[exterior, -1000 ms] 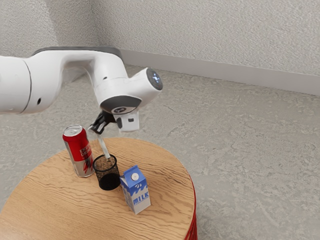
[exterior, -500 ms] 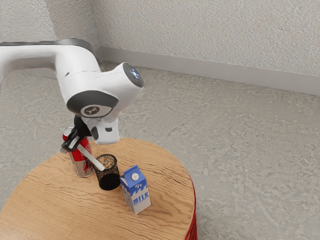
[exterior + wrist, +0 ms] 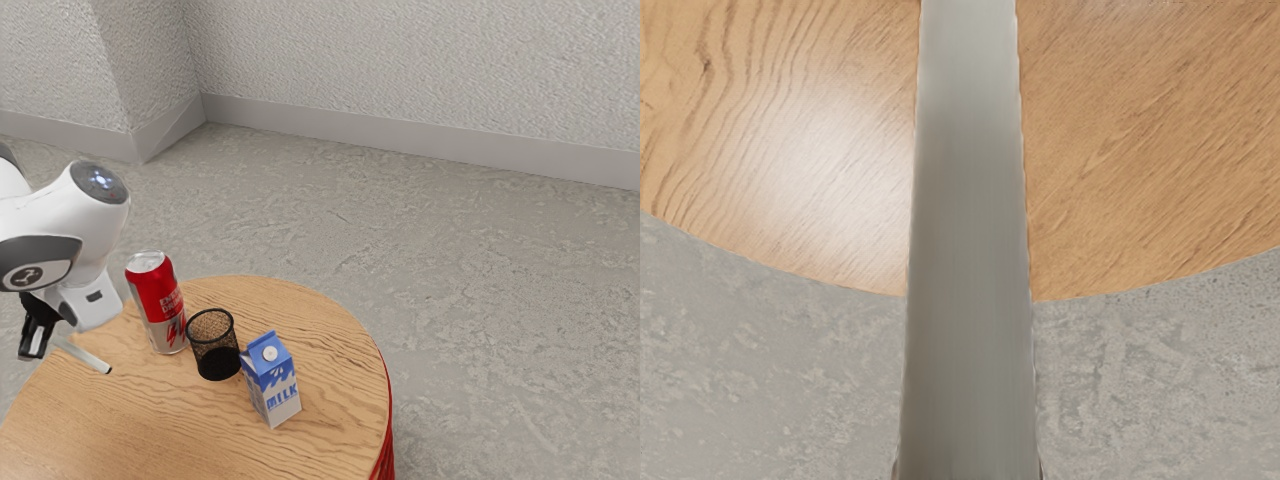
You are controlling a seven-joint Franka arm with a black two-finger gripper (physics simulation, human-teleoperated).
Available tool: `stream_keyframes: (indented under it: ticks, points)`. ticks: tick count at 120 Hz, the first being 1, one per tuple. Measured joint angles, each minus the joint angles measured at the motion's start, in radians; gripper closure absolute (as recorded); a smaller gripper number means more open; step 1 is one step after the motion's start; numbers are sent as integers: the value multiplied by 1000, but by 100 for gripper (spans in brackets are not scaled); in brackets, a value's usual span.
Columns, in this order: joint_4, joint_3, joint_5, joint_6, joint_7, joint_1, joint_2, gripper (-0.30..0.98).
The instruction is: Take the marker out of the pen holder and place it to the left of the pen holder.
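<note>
The marker (image 3: 86, 356) is out of the pen holder (image 3: 217, 363), clamped between the jaws toward the exterior view's left of it; placing and releasing are left.

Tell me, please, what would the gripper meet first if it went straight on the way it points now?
Probably the floor: the gripper points down and looks to be just outside the table's edge. The depth is unclear, so it may touch that edge first.
</note>
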Motion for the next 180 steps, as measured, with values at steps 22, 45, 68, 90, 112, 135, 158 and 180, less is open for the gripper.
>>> stream_keyframes:
  ticks: [22,45,68,90,112,135,158,180]
  points:
    - [-119,54,99,205,-46,64,-25,75]
    - [-180,215,269,382,-97,29,-26,76]
    - [-207,361,417,489,-149,-15,-25,76]
    - [-209,551,528,549,-192,-117,-36,76]
    - [-200,677,557,573,-222,-169,-38,63]
    - [-191,687,550,581,-238,-174,-34,27]
    - [-138,636,525,570,-250,-176,-30,11]
    - [661,139,109,338,-267,-65,354,5]
